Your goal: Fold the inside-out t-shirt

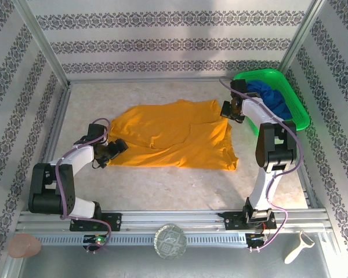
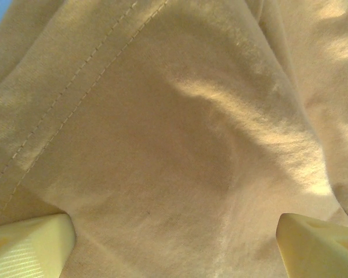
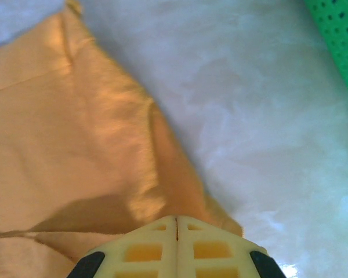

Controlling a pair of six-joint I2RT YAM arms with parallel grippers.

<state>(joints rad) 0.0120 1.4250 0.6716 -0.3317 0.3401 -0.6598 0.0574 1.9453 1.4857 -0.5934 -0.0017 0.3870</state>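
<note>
Closest to the top camera is the shiny metal rail (image 1: 180, 219). Both arms are bolted to it so they can reach across the table (image 1: 162, 188). The table top is pale and smooth, a bit like stone.

The biggest soft thing is the inside-out t-shirt (image 1: 174, 133). It lies in the middle of the table, between the two arms. It is mustard yellow, mostly flat, with some bumps and wrinkles. Its stitched seams show up close, which fits a shirt turned inside out. It already looks folded over lengthwise.

A green plastic basket (image 1: 298, 113) full of little holes sits at the far right. A dark blue cloth (image 1: 272, 98) is bunched up inside it, out of the way.

The left gripper (image 1: 119, 146) is low at the shirt's left edge. Its pale yellow fingers (image 2: 29, 246) are spread wide apart, with only cloth between them. It looks ready to grab.

The right gripper (image 1: 227, 110) is at the shirt's far right corner, near the basket. Its fingers are pressed tight together right on the shirt's edge. It is too hard to tell if any cloth is caught between them.

A pink lump (image 1: 24, 246), a round silver disc (image 1: 171, 240) and a peeler (image 1: 298, 248) lie in front of the rail.
</note>
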